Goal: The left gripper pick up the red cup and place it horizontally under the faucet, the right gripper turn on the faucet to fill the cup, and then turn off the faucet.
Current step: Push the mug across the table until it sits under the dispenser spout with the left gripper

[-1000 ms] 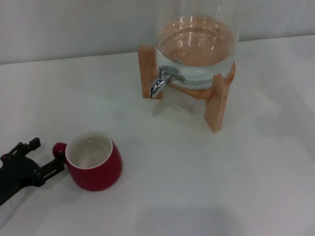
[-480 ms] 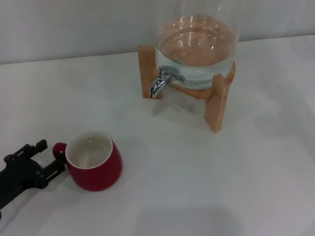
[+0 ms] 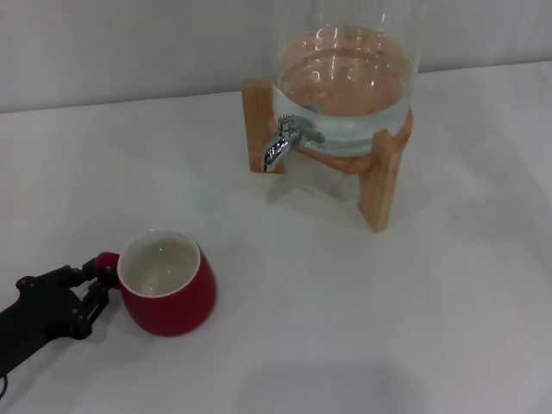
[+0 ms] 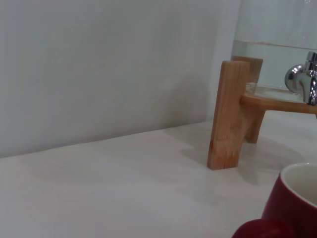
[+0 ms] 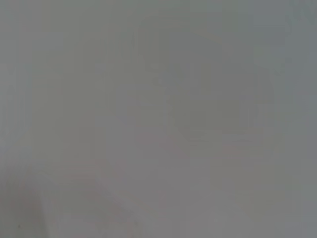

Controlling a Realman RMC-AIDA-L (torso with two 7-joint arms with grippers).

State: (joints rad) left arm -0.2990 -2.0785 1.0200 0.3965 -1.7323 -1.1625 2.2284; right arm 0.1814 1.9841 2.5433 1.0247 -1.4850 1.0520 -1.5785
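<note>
Gripping is under way at the near-left corner of the white counter (image 3: 362, 328): the black two-fingered left gripper (image 3: 97, 280) is seen closing around the small loop handle of the squat red ceramic cup (image 3: 168, 289). A level lift is advised before carriage toward the chrome faucet (image 3: 283, 142) near the far edge. The right gripper is not seen.

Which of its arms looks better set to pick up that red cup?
Left. The left gripper is already at the red cup's handle, fingers closing around it. The right gripper is nowhere in the head view.
</note>
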